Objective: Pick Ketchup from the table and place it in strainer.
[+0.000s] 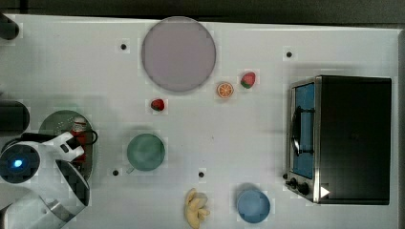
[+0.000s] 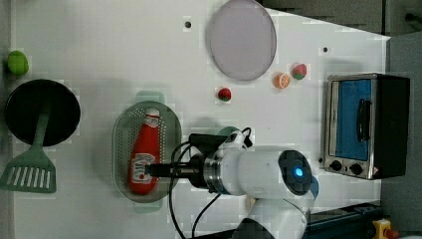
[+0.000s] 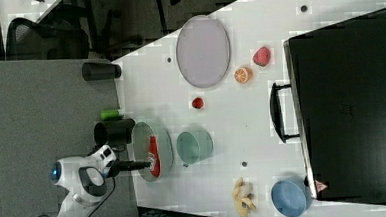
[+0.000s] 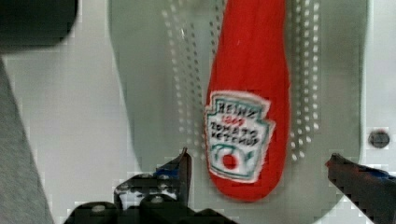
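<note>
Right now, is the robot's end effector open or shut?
End effector: open, holding nothing; the Ketchup lies in the strainer.

worktop (image 1: 71,62): big, white, with small dark dots | floor (image 3: 40,106): grey carpet beside the worktop | chair (image 3: 42,39): dark, in the right view's top left corner | light: bright, soft shadows

Ketchup (image 2: 143,154) lying in strainer (image 2: 121,144), arm above
</note>
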`<move>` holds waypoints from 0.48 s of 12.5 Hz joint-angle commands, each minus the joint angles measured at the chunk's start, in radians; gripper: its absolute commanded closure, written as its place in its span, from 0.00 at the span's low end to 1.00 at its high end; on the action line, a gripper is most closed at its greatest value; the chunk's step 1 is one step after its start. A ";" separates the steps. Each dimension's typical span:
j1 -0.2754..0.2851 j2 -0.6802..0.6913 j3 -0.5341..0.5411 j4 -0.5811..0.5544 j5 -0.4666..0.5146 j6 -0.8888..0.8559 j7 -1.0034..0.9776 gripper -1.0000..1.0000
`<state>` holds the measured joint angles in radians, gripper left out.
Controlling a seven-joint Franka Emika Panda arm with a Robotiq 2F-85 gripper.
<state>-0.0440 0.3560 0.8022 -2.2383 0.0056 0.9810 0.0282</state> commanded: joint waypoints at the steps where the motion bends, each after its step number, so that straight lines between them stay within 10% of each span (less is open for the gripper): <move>1: -0.069 -0.157 -0.002 0.038 0.013 -0.015 0.072 0.00; 6: -0.202 -0.387 -0.127 0.058 0.013 -0.238 0.066 0.00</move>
<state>-0.1648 -0.0598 0.7261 -2.1914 0.0202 0.7544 0.0489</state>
